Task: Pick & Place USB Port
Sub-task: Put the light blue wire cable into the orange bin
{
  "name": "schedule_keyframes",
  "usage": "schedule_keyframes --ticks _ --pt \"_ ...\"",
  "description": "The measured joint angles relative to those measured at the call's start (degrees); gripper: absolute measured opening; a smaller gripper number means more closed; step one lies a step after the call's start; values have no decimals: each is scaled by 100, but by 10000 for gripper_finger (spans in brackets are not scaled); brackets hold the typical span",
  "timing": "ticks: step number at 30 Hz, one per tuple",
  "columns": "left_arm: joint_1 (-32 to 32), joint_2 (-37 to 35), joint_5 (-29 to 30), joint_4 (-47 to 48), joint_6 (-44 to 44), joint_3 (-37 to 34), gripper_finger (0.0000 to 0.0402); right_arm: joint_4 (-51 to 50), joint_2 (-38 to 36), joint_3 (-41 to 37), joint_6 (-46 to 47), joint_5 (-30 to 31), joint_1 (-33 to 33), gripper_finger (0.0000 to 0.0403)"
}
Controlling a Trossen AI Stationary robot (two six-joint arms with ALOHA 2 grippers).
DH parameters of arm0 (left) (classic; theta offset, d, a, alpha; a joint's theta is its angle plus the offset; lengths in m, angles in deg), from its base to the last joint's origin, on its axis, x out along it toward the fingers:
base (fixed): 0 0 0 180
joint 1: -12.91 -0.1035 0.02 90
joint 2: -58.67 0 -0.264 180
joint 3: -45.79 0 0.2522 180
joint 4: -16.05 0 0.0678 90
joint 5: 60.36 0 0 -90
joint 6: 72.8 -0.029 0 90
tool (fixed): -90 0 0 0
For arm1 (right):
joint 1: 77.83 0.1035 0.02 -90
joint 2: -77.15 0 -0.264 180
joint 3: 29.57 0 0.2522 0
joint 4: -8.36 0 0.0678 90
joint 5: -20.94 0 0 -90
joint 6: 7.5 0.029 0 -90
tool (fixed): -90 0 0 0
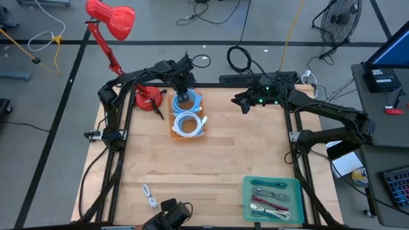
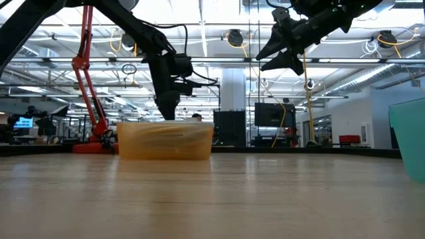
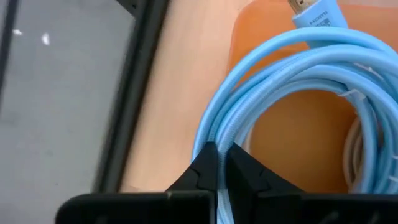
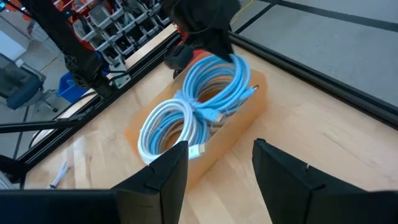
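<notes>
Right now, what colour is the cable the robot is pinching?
Light blue cable, best seen in the left wrist view.

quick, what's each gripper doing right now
left gripper: shut on the blue cable coil in the orange bin.
right gripper: open, empty, raised beside the bin.

A bin (image 1: 174,130) sits at the table's (image 1: 211,160) far left, two cable coils (image 1: 189,114) inside. A lamp (image 1: 114,25) stands to its left. A tray (image 1: 246,185) lies near right, a loose cable (image 1: 149,195) near left.
</notes>
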Motion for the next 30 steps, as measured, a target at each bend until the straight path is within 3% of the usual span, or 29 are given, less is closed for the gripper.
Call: schedule_keyframes --ticks 5,24,26,28,30 --pt "32 -34 -112 370 112 -11 10 4 0 0 28 -18 -86 169" --pt "207 18 -222 351 147 -7 10 0 28 0 306 -39 -142 169" --pt "213 20 -223 339 157 -7 10 37 51 0 327 -507 -171 169" --pt "214 22 -179 336 153 -7 10 214 241 6 422 -1509 -219 169" --pt "212 22 -166 332 144 -7 10 172 532 8 538 -2094 -107 167"
